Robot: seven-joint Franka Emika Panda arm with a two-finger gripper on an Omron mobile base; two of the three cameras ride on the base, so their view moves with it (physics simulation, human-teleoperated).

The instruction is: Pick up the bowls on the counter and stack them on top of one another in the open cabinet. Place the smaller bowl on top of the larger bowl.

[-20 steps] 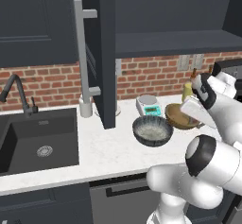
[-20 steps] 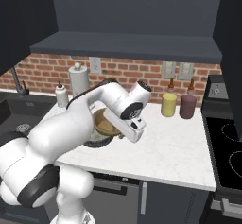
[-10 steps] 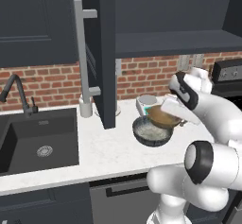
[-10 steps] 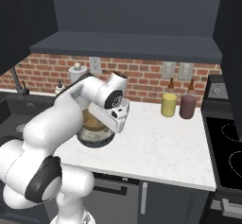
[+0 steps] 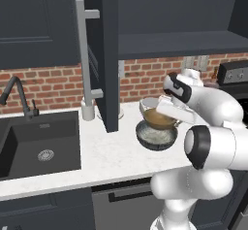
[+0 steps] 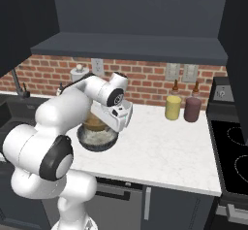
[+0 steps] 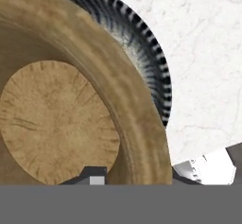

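My gripper point(image 5: 169, 111) is shut on the rim of the smaller bowl point(image 5: 157, 118), a tan-brown wooden-looking one, and holds it just above the larger bowl point(image 5: 156, 137). That dark ribbed bowl rests on the white counter point(image 5: 111, 151). In the hand view the tan bowl point(image 7: 61, 109) lies close up, with one fingertip point(image 7: 94, 176) inside its rim; the ribbed dark bowl point(image 7: 149, 72) shows behind it over the counter point(image 7: 203, 53). From the right, the tan bowl point(image 6: 94, 123) hangs over the dark bowl point(image 6: 97, 139). The open cabinet's shelf point(image 5: 179, 44) lies above.
The cabinet door with its silver bar handle point(image 5: 85, 54) stands open left of the bowls. A dark sink point(image 5: 41, 146) with a faucet point(image 5: 17, 95) lies far left. A yellow jar point(image 6: 172, 107) and a dark bottle point(image 6: 192, 109) stand by the brick wall, near the stove point(image 6: 232, 151).
The arm has swung left with the tan bowl, from beside the dark bowl to just over it. The dark bowl has stayed put.
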